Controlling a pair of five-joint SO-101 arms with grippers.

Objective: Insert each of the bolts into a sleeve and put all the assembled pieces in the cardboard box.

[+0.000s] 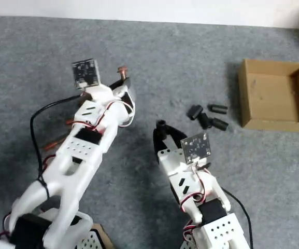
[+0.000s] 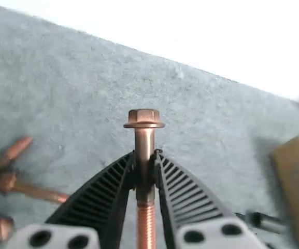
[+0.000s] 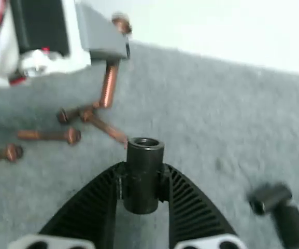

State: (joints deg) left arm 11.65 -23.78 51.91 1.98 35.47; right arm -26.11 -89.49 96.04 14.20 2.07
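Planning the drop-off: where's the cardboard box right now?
High view: the cardboard box sits open at the far right, ahead and to the right of the right gripper, with the loose black sleeves just left of it.

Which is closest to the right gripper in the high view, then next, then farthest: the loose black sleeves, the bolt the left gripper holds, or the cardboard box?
1. The loose black sleeves, just off to its side.
2. The bolt, up in the left gripper.
3. The cardboard box, out past the sleeves.
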